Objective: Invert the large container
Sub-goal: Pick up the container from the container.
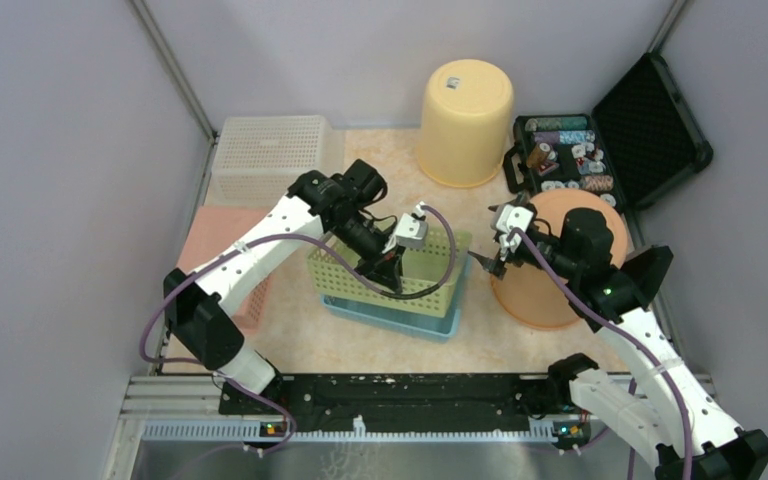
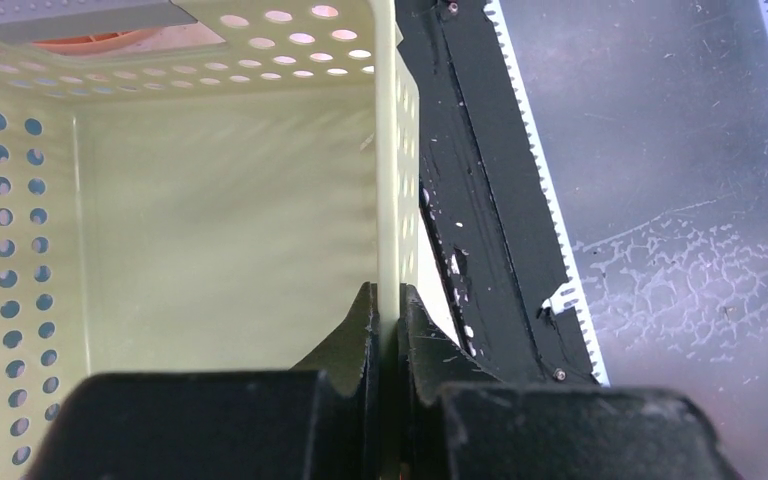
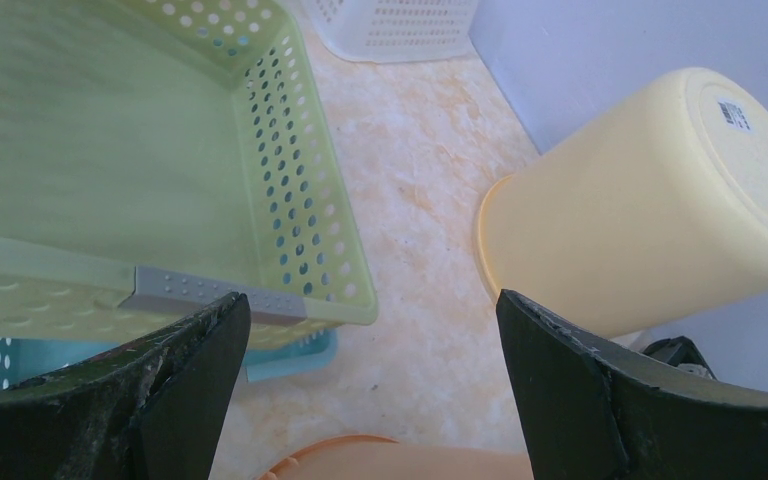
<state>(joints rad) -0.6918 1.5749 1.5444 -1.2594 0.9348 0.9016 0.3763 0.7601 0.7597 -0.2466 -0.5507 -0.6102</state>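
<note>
Risks losing the green basket (image 1: 428, 298) mid-turn: held only by a thin pinch of the left gripper (image 2: 388, 300) on its near wall, prone to twisting free through flex in the plastic, or dragging the blue basket (image 1: 400, 320) underneath. Leaves the right gripper (image 3: 370, 298) spread wide, empty, just right. Sits mid-table, mouth roughly upward, long axis left-right.

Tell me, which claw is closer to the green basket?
Left. The left gripper is shut on the green basket's wall, pinching it between its fingers. The right gripper hangs open just beside the basket, not gripping it.
</note>
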